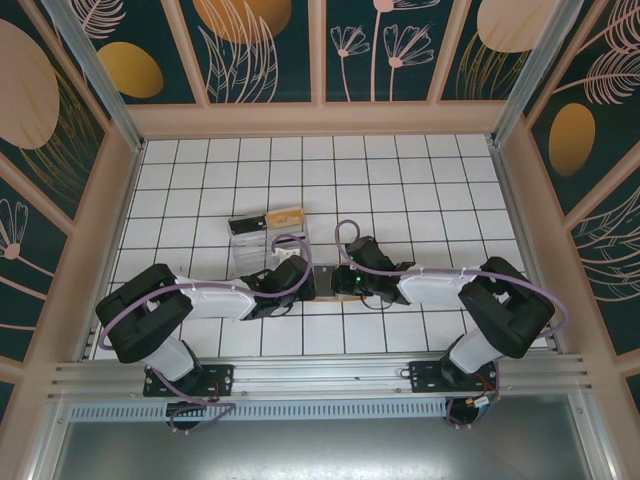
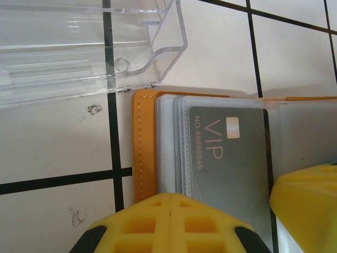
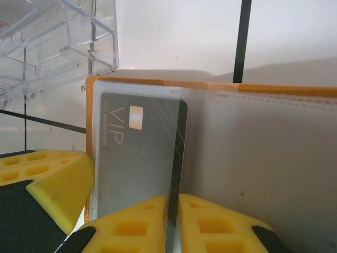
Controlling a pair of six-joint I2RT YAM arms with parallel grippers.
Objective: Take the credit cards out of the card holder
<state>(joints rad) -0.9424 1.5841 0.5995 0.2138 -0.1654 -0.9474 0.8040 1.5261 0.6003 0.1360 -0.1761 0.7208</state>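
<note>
1. Furthest left is the clear tray (image 2: 79, 47), just beyond the card holder's far left corner. It looks hard and brittle, so I would keep off it.
2. My left claw (image 2: 171, 224) is closed, its fingers meeting with nothing visible between them. It sits over the left edge of the card holder (image 2: 143, 158). I cannot tell whether it presses down.
3. The holder lies open on the table between my two claws. It looks soft, floppy and light, and I judge it would ride up with a card unless pinned.
4. The credit card (image 2: 231, 158), grey and marked VIP, sits in the left leaf's clear sleeve. It looks thin, stiff and slick, and its exposed right edge is the place to pinch.
5. My right claw (image 3: 172, 224) is almost closed, with that card's near right edge running between its fingers. I judge this not yet a grip.
6. The table (image 1: 400, 180) is flat, white and gridded, and probably slippery. The patterned walls (image 1: 260, 50) stand well apart from us.
</note>
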